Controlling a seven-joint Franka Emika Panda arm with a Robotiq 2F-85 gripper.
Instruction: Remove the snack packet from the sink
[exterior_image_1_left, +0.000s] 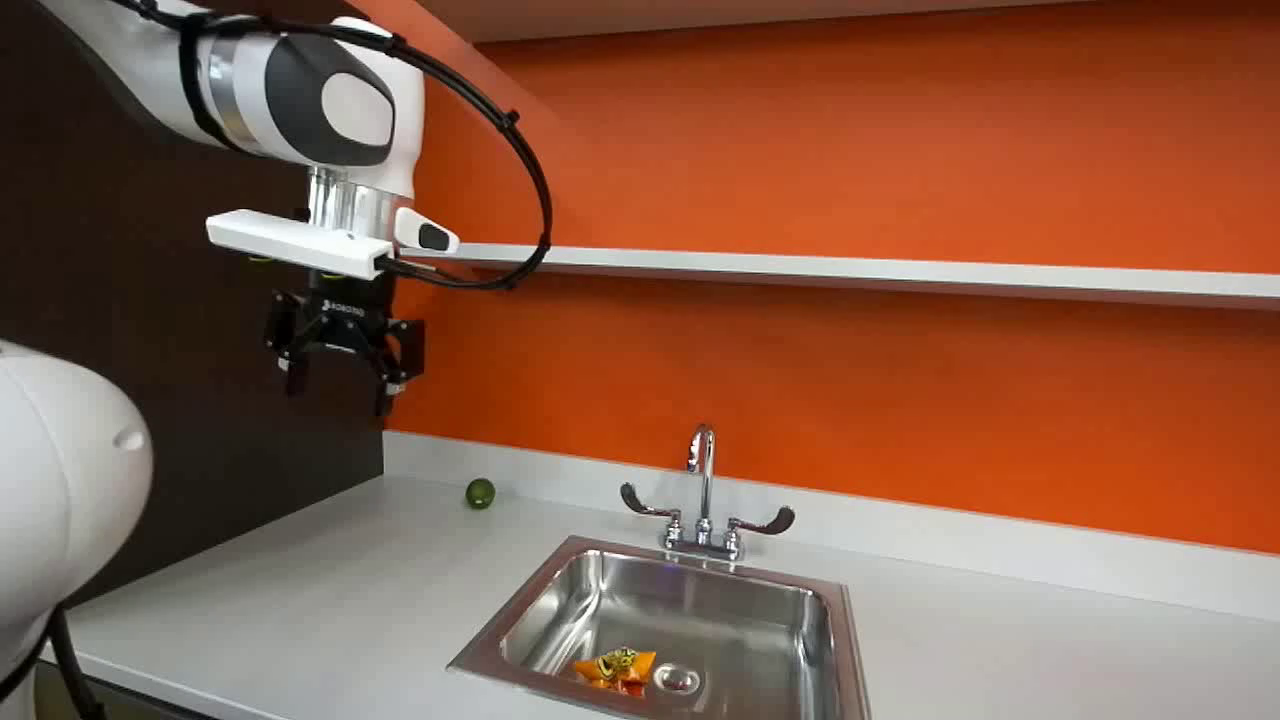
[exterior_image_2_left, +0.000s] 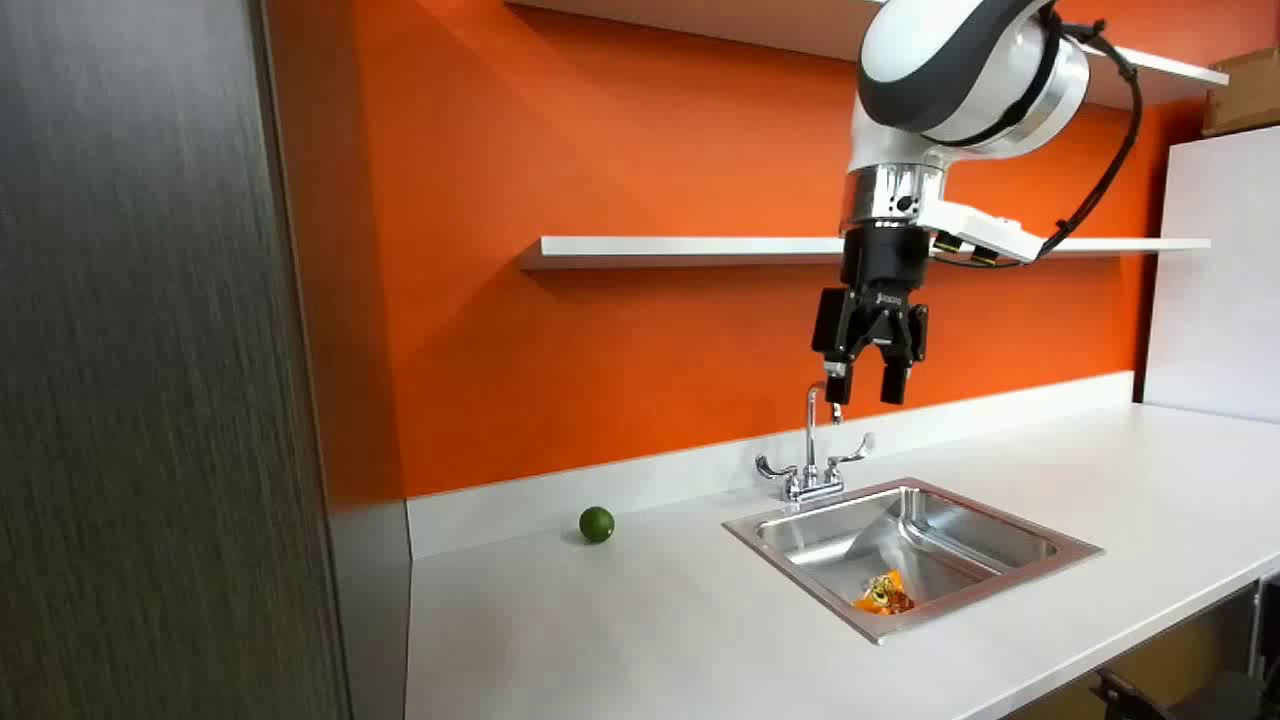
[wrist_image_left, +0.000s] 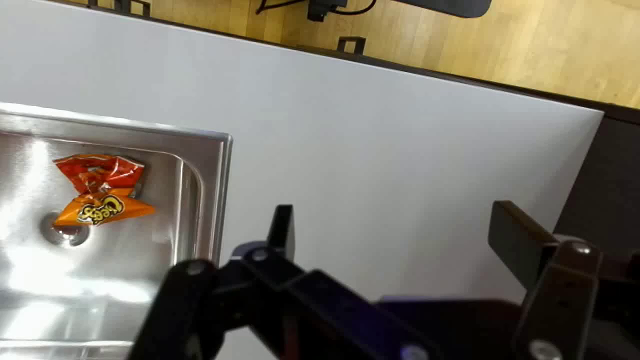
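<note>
The packet (wrist_image_left: 100, 192) is red at one end and orange at the other, with yellow-and-black lettering on the orange. The sink (exterior_image_1_left: 845, 650) is silver, streaked with white glare, and the tap (exterior_image_1_left: 706, 508) silver. The wall (exterior_image_1_left: 900, 400) is bright orange, the shelf (exterior_image_1_left: 800, 267) white, the counter (exterior_image_1_left: 1050, 660) pale grey, the ball (exterior_image_2_left: 596, 524) green. The gripper (exterior_image_1_left: 338, 390) is black; the arm (exterior_image_1_left: 357, 108) is white with dark grey patches. The dark panel (exterior_image_2_left: 160, 400) shows a fine grain.

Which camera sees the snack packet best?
The wrist view. There the snack packet looks biggest, uncovered, with its red and orange parts and yellow lettering showing. Both exterior views show it too, inside the sink, but smaller, and its lettering can't be read.
</note>
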